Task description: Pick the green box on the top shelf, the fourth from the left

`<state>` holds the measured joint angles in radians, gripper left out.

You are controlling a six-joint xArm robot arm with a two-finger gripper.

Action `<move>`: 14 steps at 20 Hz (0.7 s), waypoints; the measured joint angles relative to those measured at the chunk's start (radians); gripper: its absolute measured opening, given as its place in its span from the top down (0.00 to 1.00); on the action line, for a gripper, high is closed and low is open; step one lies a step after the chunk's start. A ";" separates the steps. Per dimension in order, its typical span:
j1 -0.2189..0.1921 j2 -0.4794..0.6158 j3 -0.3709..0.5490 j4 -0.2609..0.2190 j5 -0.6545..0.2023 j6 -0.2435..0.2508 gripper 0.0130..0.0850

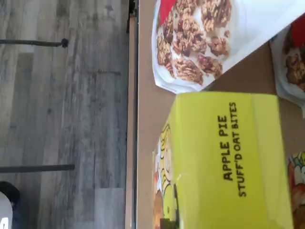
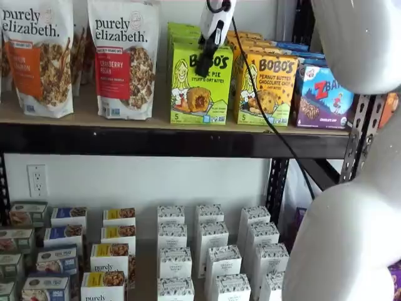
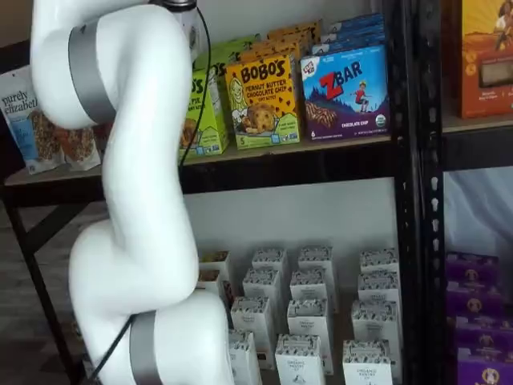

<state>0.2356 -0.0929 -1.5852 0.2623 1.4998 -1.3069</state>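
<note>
Wrist view: the green box (image 1: 224,162) shows its lime top panel lettered "APPLE PIE STUFF'D OAT BITES". In a shelf view the box (image 2: 200,84) stands upright on the top shelf (image 2: 175,141), a granola bag (image 2: 125,59) at its nine o'clock, a yellow box (image 2: 268,88) at three. The gripper (image 2: 205,59) hangs at its twelve o'clock, black fingers at the box's top edge; whether they grip it I cannot tell.

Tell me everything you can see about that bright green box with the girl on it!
The lime-green cardboard carton stands upright at the front of the tan wooden top shelf. Black letters read "Bobo's Apple Pie stuff'd oat bites", beside a cartoon blonde girl and an oat-bite photo. More green cartons line up behind it. The yellow-orange Bobo's box stands beside it. The white-bodied, black-fingered tool reaches its top edge.
</note>
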 joint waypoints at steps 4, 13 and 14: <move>0.002 -0.003 0.003 0.002 -0.004 0.002 0.72; 0.002 0.017 -0.037 0.001 0.058 0.006 0.72; 0.002 0.020 -0.044 0.000 0.069 0.007 0.72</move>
<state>0.2374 -0.0727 -1.6294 0.2626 1.5692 -1.2999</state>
